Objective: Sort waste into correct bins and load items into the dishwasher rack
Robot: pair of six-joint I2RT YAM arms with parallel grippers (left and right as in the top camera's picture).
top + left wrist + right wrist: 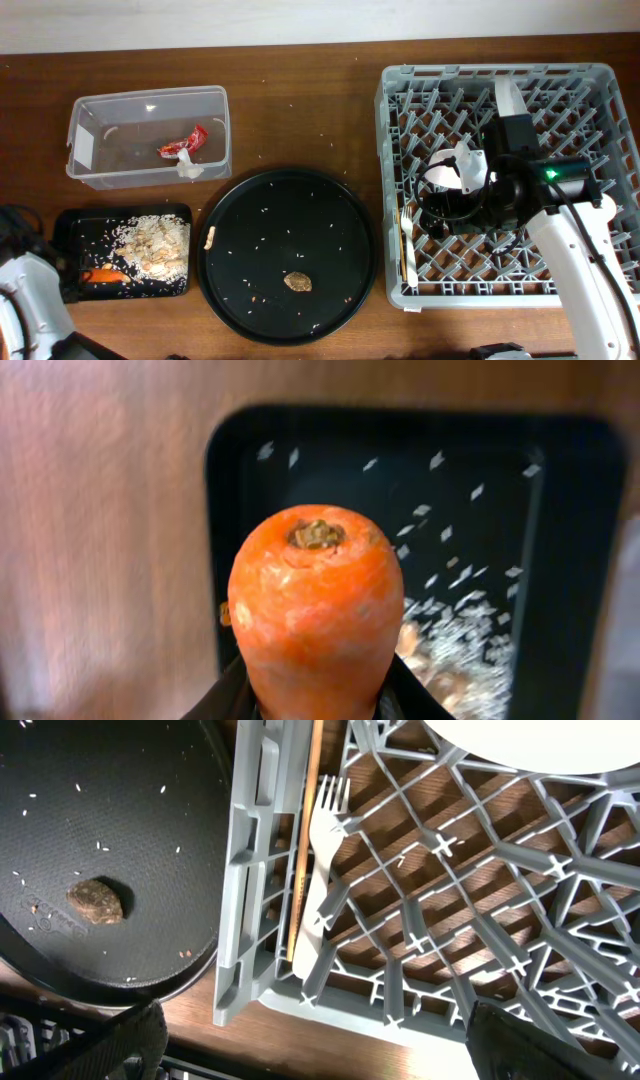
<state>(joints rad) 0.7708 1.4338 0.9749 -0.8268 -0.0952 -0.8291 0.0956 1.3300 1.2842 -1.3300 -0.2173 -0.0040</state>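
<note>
Left gripper (318, 705) is clamped on the orange carrot (315, 600) over the shallow black rectangular tray (560, 510) at the desk's near-left corner. That tray also holds beige grainy scraps (155, 243). The red crumpled wrapper (183, 145) and white tissue wad (188, 170) are in the clear plastic tub (100, 110). Right gripper (320, 1045) is wide and empty above the grey plastic rack (250, 870), which holds the white plastic fork (325, 860). Left to do, I'd say: brown food lump (96, 900) on the large round black tray (330, 300).

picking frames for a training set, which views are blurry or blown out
Left wrist: the carrot is fairly sharp, while the black tray and table behind it are soft and out of focus. Overhead: sharp throughout, with a small glare spot on the clear tub floor. Right wrist: rack and fork are crisp, and the plate at the top edge is blown out white.
</note>
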